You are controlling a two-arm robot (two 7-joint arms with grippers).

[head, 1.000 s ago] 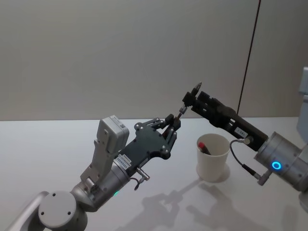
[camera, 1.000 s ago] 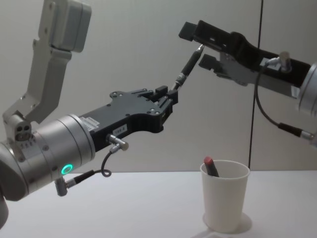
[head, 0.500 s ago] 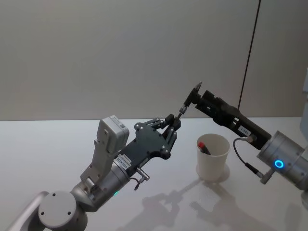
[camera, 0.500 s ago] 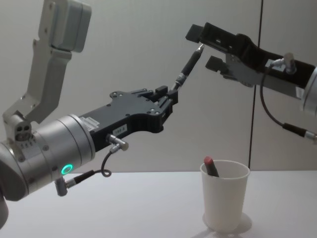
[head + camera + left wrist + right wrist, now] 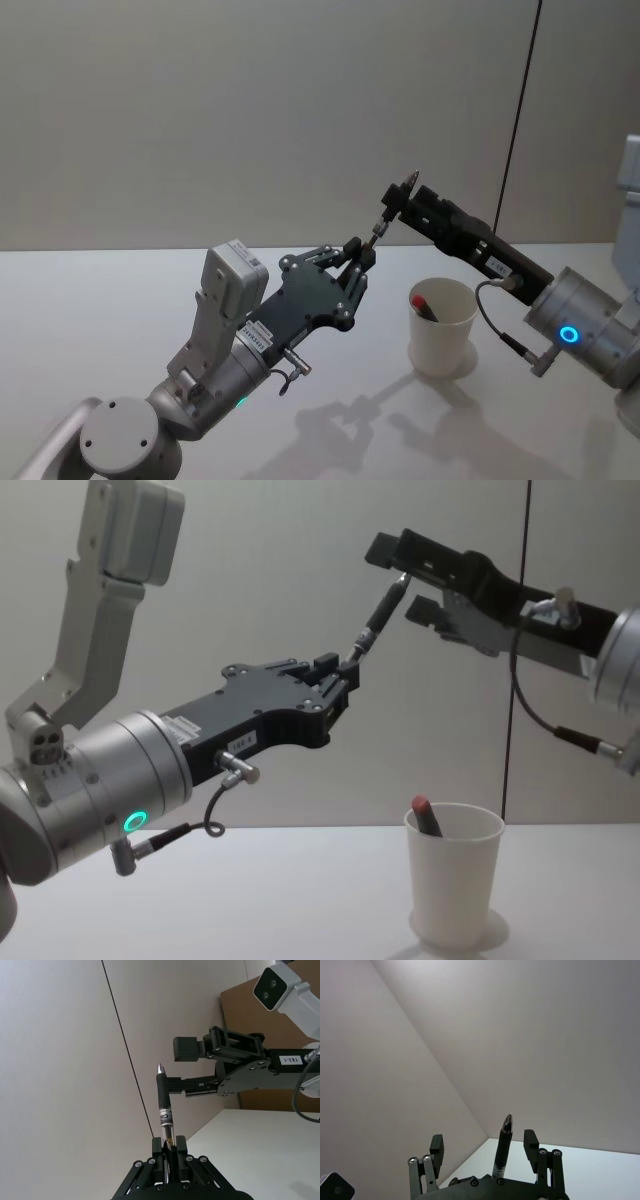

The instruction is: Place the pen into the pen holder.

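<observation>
While the cup waits on the table at the right, a red-capped pen already inside, a handover is under way. The left gripper clamps the pen by its base; the right gripper, jaws spread, straddles its tip. Next: close right, release left. The pen's lower end is hidden.

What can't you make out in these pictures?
- Pen: lower end hidden inside the left gripper, left wrist view.
- Red-tipped item in the cup: the wall hides all but its top, chest view.
- Right gripper: fingers open around the pen; contact unclear.
</observation>
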